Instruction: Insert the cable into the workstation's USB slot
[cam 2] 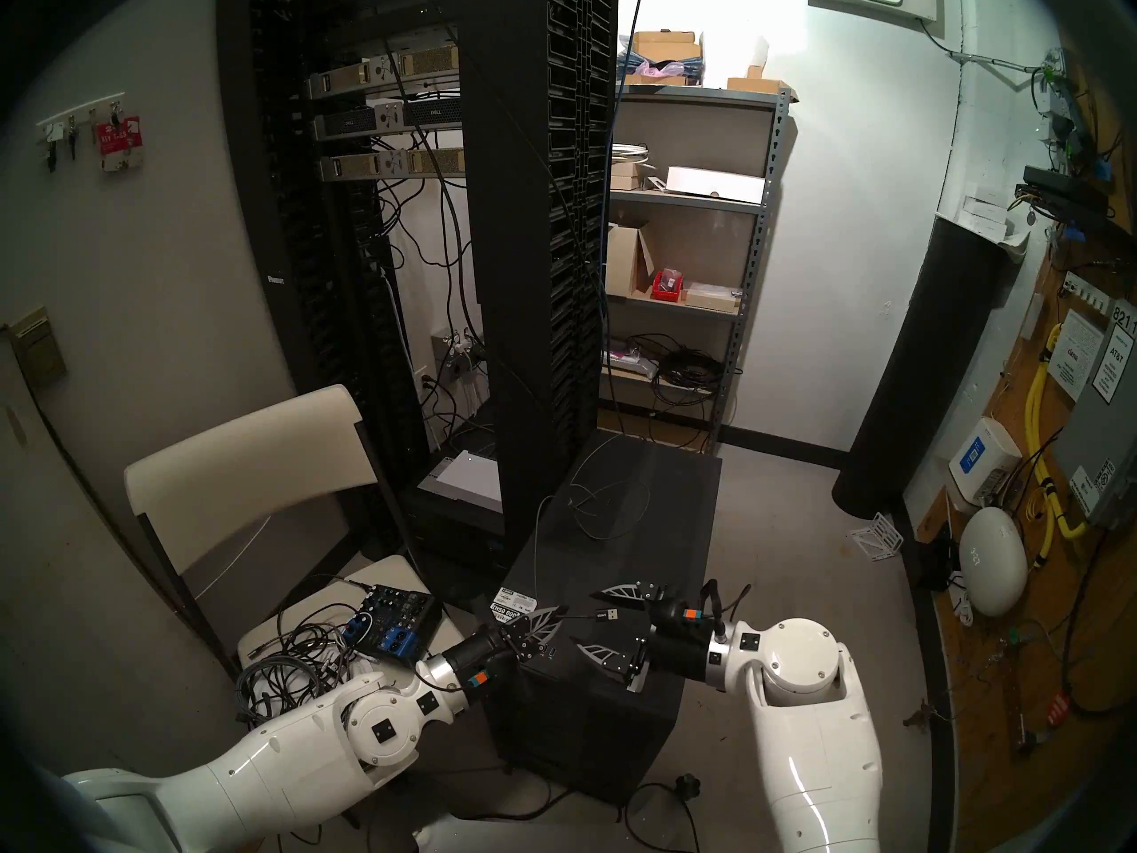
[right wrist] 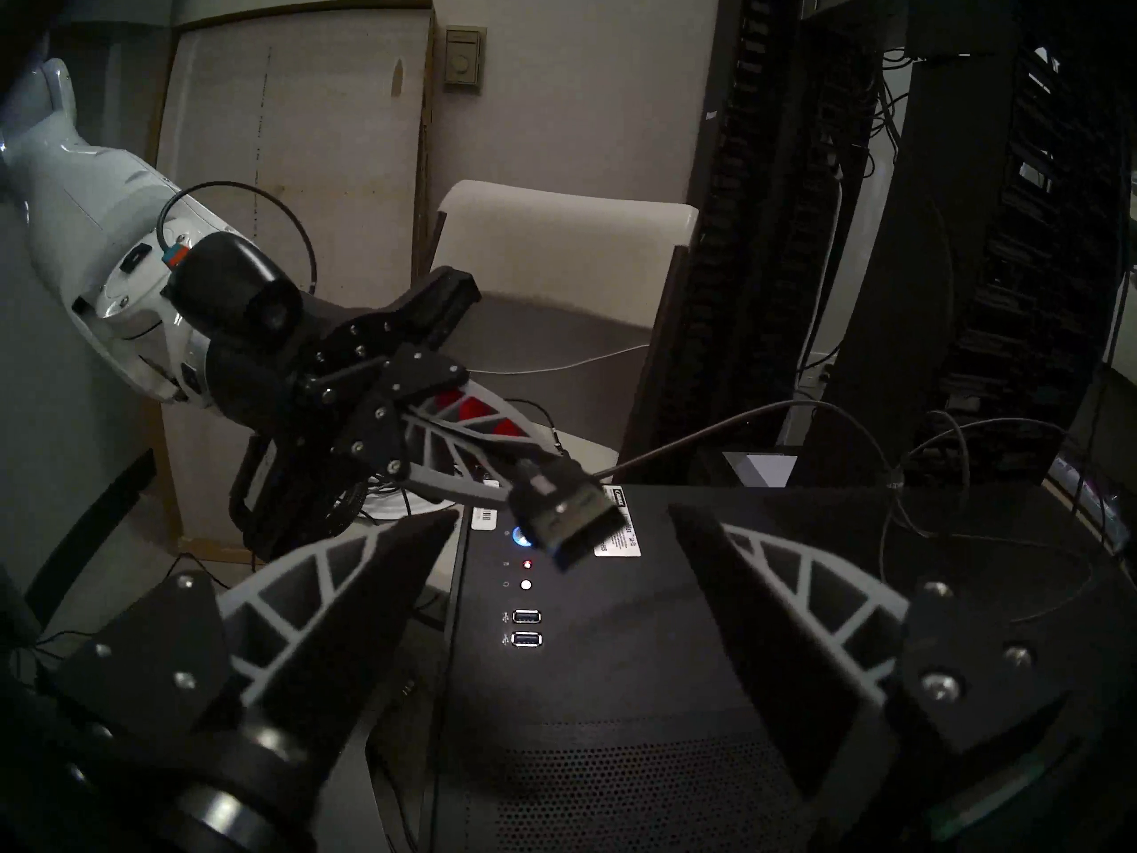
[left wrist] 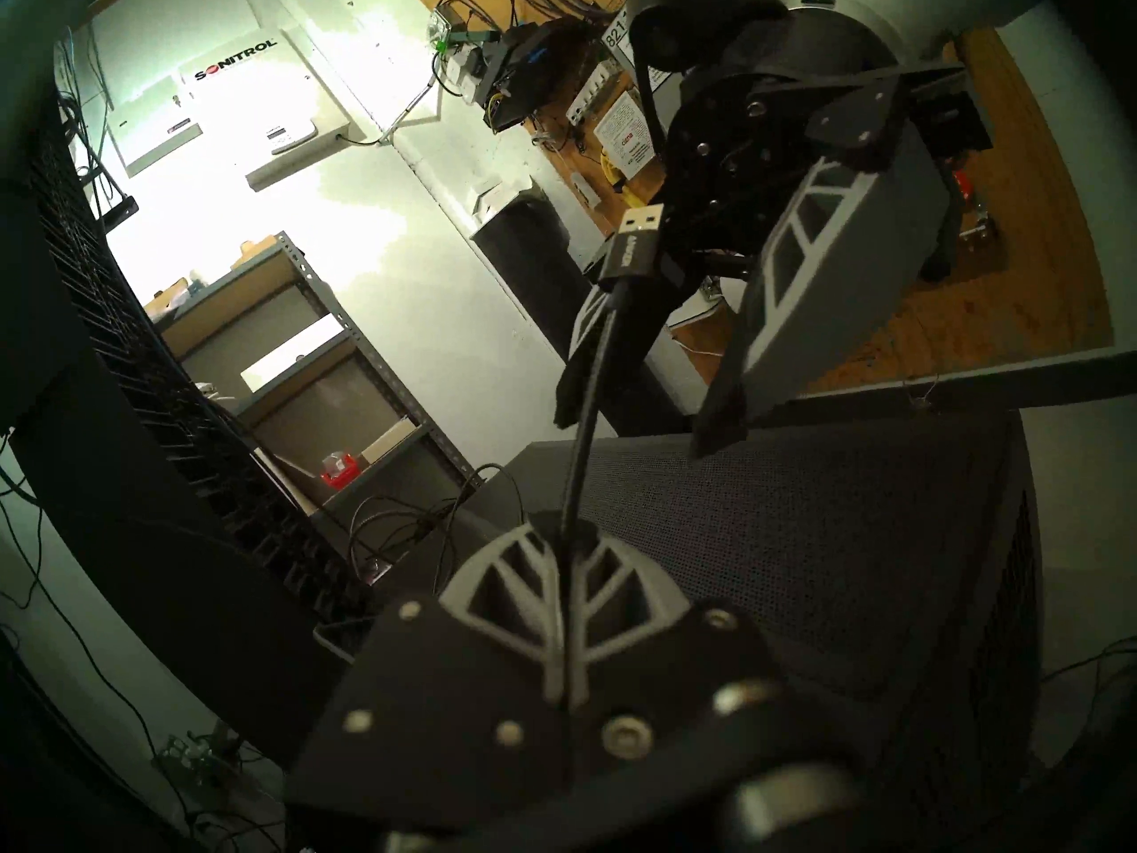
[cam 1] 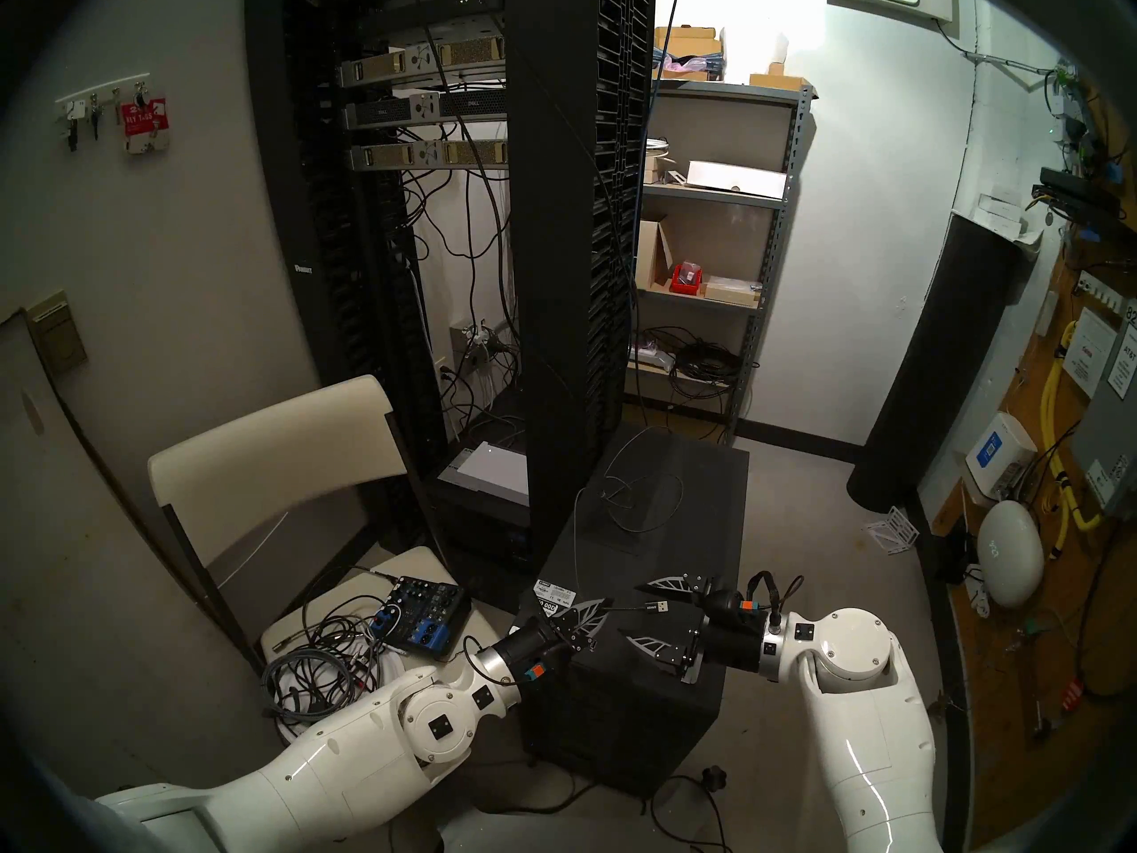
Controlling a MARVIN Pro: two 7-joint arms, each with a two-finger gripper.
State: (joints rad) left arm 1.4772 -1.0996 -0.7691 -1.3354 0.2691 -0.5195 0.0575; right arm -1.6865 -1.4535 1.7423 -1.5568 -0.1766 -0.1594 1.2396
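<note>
The left gripper (cam 1: 594,612) is closed on the cable (cam 1: 621,610), just behind its USB plug (cam 1: 657,607) (pointing toward the right gripper (cam 1: 643,612)), whose fingers stand wide around the plug above the workstation (cam 1: 670,513).

One workstation (cam 1: 652,698), one cable (cam 1: 621,610), perhaps two USB slots (right wrist: 526,628).

Dim room, bright glare on the white wall (left wrist: 320,174) (left wrist view), fisheye edges dark.
</note>
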